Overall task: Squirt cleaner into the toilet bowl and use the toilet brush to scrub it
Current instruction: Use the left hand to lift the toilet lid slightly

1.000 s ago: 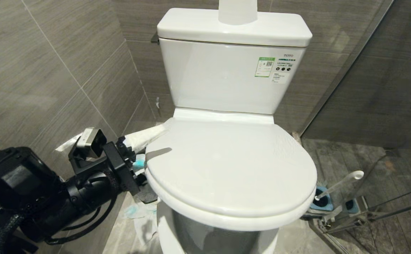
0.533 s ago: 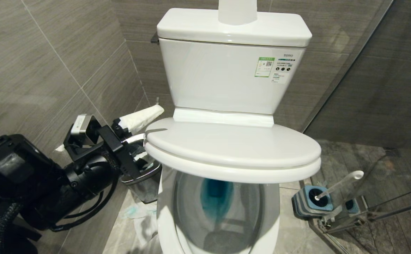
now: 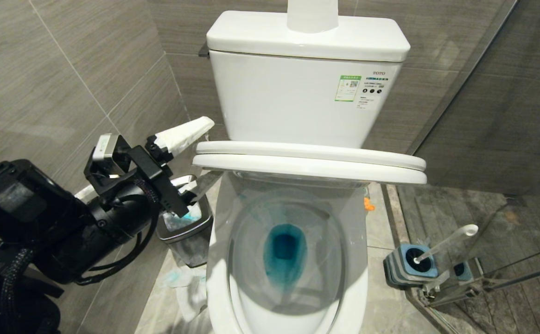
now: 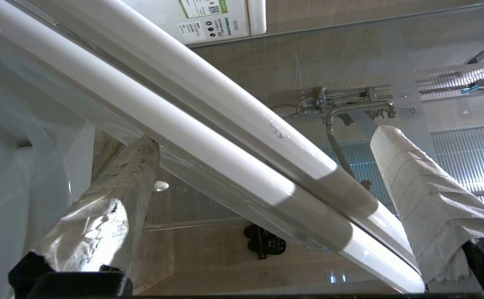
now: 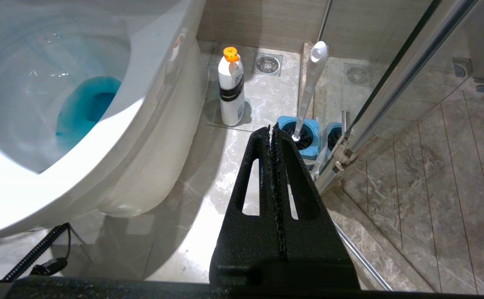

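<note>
The toilet bowl (image 3: 219, 260) stands uncovered, its white seat and lid (image 3: 309, 160) tilted up together about halfway. The cleaner (image 3: 284, 248) colours the water vivid blue and leaves pale streaks on the porcelain; it also shows in the right wrist view (image 5: 86, 104). My left gripper (image 3: 205, 150) is open at the seat's left edge, with tissue-wrapped fingers (image 4: 113, 216) straddling seat and lid. One finger touches the seat's underside. The toilet brush (image 3: 446, 243) stands in its grey-and-blue holder (image 3: 411, 266) right of the toilet. My right gripper (image 5: 271, 131) hangs shut and empty just short of that holder (image 5: 304, 135).
A steel bin (image 3: 186, 232) with tissues stands left of the bowl, under my left arm. Blue-stained tissues (image 3: 181, 283) lie on the floor. A white bottle with an orange cap (image 5: 230, 89) stands beside the bowl. A glass shower partition (image 3: 483, 116) closes the right side.
Seat and lid have gone from slightly raised to about half raised. My left gripper rose with their edge. The blue water inside came into view.
</note>
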